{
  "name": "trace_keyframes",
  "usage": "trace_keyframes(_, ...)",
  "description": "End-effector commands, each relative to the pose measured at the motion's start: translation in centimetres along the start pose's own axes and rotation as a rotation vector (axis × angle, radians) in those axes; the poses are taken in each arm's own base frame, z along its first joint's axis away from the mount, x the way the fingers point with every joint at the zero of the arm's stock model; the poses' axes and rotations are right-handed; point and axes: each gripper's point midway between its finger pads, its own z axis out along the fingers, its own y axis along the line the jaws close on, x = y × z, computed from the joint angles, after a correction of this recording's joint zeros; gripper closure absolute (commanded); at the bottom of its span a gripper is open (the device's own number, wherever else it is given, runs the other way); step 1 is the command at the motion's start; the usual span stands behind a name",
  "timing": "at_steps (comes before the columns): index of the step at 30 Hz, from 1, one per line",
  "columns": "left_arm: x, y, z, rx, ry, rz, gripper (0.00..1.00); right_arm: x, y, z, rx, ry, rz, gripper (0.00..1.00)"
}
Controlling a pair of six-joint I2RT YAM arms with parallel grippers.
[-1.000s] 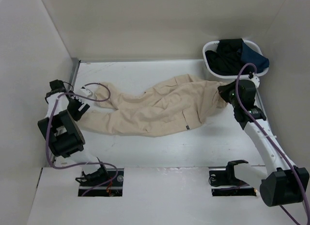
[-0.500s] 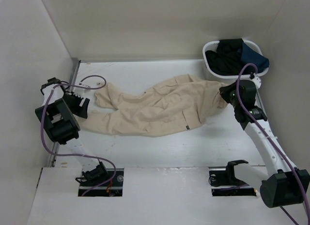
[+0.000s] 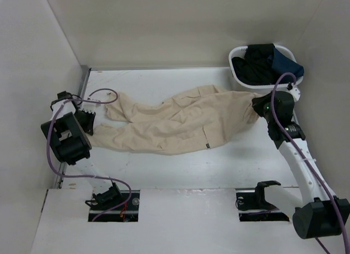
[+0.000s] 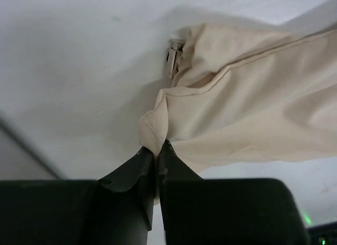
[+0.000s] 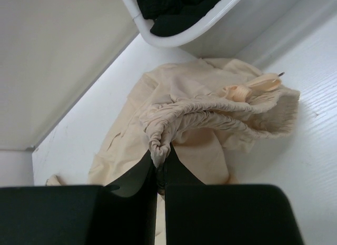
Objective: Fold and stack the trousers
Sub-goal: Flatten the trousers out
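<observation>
Trousers [image 3: 175,123], beige and wrinkled, lie stretched across the table [image 3: 219,161] between both claws. At their left end the left claw [image 4: 156,153] pinches a leg hem; the right claw [image 5: 159,159] pinches the gathered waistband, near a white basket [image 3: 235,68].

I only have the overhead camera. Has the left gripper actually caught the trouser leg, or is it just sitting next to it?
Observer: Caught. In the left wrist view, the left gripper is shut on a corner of the hem of the trousers.
Operator: And the right one?
Observer: The right gripper is shut on the gathered waistband, which is bunched into a knot at the jaws.
Operator: Anything loose near the left grip?
Observer: A small pale clip shows at the leg end, apart from the pinch.
</observation>
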Motion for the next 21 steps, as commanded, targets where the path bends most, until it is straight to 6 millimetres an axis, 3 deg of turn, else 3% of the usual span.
trace_keyframes(1,-6.3,3.0,-10.3,-0.319,-0.338,-0.019,1.00,-5.5,1.0,-2.6,-0.047,-0.170,0.018,0.99)
trace_keyframes(3,-7.9,2.5,-15.8,-0.434,-0.443,0.033,1.00,-7.0,-0.2,-3.6,-0.027,-0.214,0.026,0.99)
trace_keyframes(5,-8.5,1.5,-20.0,-0.503,-0.498,0.071,1.00,-7.9,-1.3,-4.4,-0.002,-0.236,0.019,0.99)
trace_keyframes(10,-7.9,-1.6,-25.2,-0.500,-0.510,0.086,0.99,-8.7,-2.7,-6.1,0.022,-0.259,-0.023,1.00)
trace_keyframes(12,-6.9,-2.7,-25.9,-0.451,-0.507,0.078,0.96,-8.6,-3.0,-6.5,0.024,-0.261,-0.031,1.00)
trace_keyframes(18,-3.1,-6.3,-24.9,-0.317,-0.399,0.098,0.92,-7.9,-3.4,-5.9,0.028,-0.236,-0.039,1.00)
trace_keyframes(21,-3.3,-7.4,-24.8,-0.232,-0.436,0.052,0.92,-7.7,-3.3,-5.3,0.023,-0.227,-0.037,1.00)
